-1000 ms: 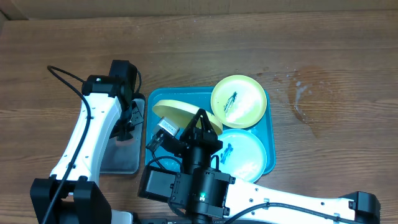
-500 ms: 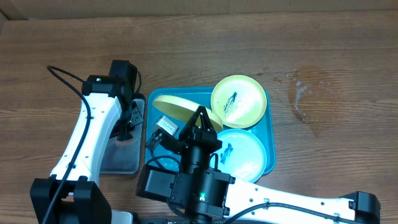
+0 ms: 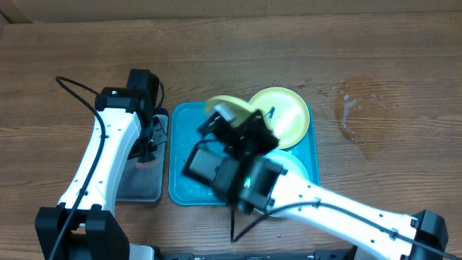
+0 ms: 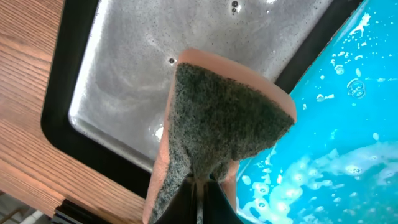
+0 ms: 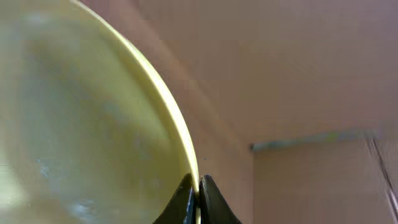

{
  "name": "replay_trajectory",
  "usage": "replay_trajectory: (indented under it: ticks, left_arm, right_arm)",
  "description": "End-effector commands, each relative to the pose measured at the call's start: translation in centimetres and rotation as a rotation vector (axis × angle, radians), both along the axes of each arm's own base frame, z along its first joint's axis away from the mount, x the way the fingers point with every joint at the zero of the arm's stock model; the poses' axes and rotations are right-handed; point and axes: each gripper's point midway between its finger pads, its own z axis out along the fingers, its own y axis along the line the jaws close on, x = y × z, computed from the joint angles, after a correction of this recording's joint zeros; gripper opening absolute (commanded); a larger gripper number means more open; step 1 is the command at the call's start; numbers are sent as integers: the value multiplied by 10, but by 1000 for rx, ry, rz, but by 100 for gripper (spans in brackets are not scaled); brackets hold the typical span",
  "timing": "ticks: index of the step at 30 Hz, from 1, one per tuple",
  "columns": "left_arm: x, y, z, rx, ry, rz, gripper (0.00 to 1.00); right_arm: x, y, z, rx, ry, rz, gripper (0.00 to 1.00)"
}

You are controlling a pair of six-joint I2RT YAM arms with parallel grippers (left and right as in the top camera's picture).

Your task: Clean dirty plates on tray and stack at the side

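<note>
At the left, the left fingers [image 4: 194,198] were clenched on a sponge [image 4: 217,118], pinched so that it folded. It hung over the grey tray [image 4: 118,74]. The sponge touched no plate. Suds and water drops lay on the teal tray's floor, so washing seemed to be under way.

Over the middle of the teal tray, the right fingers [image 5: 190,198] were clamped on the rim of the held plate [image 3: 225,107]. This yellow plate was raised and tilted, clear of the tray floor. What showed of its face in the right wrist view carried no dark mark, but the view was blurred. I could not tell whether it was fully clean.

Further right, the smeared plate [image 3: 285,115] lay in the tray's far right corner with a dark streak on it, plainly unwashed. The right arm partly hid a pale blue plate in the tray's near right part.

The bench [image 3: 382,65] to the right bore only a wet stain, and no stack had been started anywhere in view. By my judgement the job was early: at best one plate was cleaned and in hand, at least one was yet to be scrubbed, and all the stacking remained.
</note>
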Motion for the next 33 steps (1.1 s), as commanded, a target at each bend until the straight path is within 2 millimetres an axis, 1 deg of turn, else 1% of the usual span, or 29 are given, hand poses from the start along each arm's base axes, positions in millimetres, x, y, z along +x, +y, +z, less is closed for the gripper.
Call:
replay_trajectory:
  ticks: [1,3,4,5,6,7,8,9,10,12,14,15,17,19,22,24,26,29,31,32,33]
  left_arm:
    - [-1,-2,3,-20,-8,-14,4]
    - [1,-3,2,-22,-16,-14,4]
    - [2,-3,2,-23,-18,-14,4]
    - [1,-3,3,-23,-17,-14,4]
    - [0,-3,2,-22,-12,-14,4]
    - [-1,-3,3,-21,-9,-14,4]
    - [0,-3,2,-22,-10,-14,4]
    - [1,-3,3,-23,-16,-14,4]
    - [1,-3,3,-23,-18,-14,4]
    - [0,-3,2,-22,-12,-14,4]
    - [-1,-3,3,-21,-8,-22,4]
    - [0,-3,3,-22,-9,-22,4]
    - [1,-3,3,-22,-13,-22,4]
    - [1,-3,3,-22,-15,-22,4]
    - [1,-3,2,-22,-12,-26,4]
    - [1,-3,3,-22,-12,-26,4]
    - [1,-3,2,-22,-12,-26,4]
    - [1,-3,3,-22,-13,-26,4]
    - [1,-3,2,-22,-14,-26,4]
    - [1,-3,2,-22,-15,-26,4]
    - [2,-3,2,-22,-16,-26,4]
  right_arm:
    - [2,-3,6,161,-51,-71,4]
    - [12,-5,-5,150,6,-71,4]
    - [11,-12,0,136,-5,-94,4]
    - [7,-13,5,154,-25,-101,4]
    - [2,-9,11,195,-45,-102,4]
    - [-1,-2,12,238,-45,-89,4]
    - [1,6,7,261,-5,-64,4]
    - [6,8,-7,261,84,-46,4]
    - [5,8,-14,303,123,-62,4]
    - [-2,16,-36,433,255,-83,4]
    - [-9,28,-59,626,420,-139,4]
    - [-10,33,-67,710,480,-168,4]
    - [-6,40,-81,864,571,-235,4]
    - [5,35,-91,963,601,-299,4]
    - [29,10,-101,1028,584,-393,4]
    - [49,-18,-106,1064,551,-493,4]
    - [64,-44,-110,1108,540,-571,4]
    - [85,-89,-119,1209,541,-702,4]
    - [97,-129,-126,1279,522,-806,4]
    - [101,-150,-129,1307,506,-862,4]
    - [104,-167,-133,1327,494,-906,4]
